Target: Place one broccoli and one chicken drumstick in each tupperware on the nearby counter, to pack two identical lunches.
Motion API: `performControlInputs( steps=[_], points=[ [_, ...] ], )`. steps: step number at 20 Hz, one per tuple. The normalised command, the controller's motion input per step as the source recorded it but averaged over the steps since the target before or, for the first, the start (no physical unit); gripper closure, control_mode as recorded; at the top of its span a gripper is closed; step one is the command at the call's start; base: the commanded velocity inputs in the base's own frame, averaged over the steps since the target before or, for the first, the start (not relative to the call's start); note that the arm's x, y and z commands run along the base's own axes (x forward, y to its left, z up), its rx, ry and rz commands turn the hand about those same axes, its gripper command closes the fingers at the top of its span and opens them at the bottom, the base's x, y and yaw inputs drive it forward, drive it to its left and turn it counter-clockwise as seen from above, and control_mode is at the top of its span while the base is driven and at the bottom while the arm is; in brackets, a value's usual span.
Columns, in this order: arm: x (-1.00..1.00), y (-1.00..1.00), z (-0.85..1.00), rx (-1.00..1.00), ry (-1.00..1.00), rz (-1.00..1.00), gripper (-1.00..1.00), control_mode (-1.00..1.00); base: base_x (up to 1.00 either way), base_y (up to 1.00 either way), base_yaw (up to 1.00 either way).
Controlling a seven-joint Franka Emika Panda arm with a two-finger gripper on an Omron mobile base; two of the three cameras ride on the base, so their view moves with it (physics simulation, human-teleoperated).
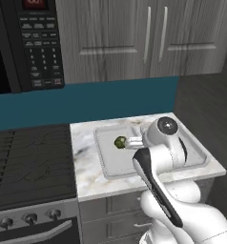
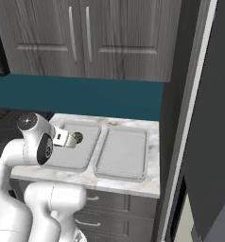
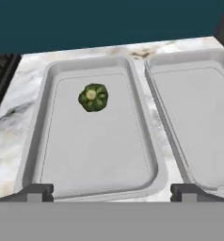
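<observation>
You are looking at a rendered home kitchen. Grey wood-grain wall cabinets (image 1: 149, 38) with long silver handles hang above a teal backsplash (image 1: 87, 102). A black microwave (image 1: 25, 43) with a keypad sits over a black stovetop (image 1: 29, 162), whose knobs (image 1: 29, 219) line its front. Beside it, a white marble-look counter (image 1: 87, 176) tops dark grey drawers (image 2: 114, 208), with two food containers (image 2: 121, 153) on it.

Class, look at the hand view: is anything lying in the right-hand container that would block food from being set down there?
Nothing visible does. The right container has a bare floor, while one broccoli lies in the left container, toward its far end.
</observation>
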Motion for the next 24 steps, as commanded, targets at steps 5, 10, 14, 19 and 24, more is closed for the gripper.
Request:
performControlInputs(
  steps=[5,10,14,19,24],
  points=[
    [0.00,0.00,0.00,0.00,0.00,0.00,-1.00,1.00,-1.00,-0.21,0.00],
    [0.00,0.00,0.00,0.00,0.00,0.00,-1.00,1.00,-1.00,-0.20,0.00],
    [0.00,0.00,0.00,0.00,0.00,0.00,-1.00,1.00,-1.00,-0.26,-0.01],
    [0.00,0.00,0.00,0.00,0.00,0.00,-1.00,1.00,-0.96,-0.47,-0.07],
    [0.00,0.00,0.00,0.00,0.00,0.00,-1.00,1.00,-0.77,-0.79,-0.13]
  ],
)
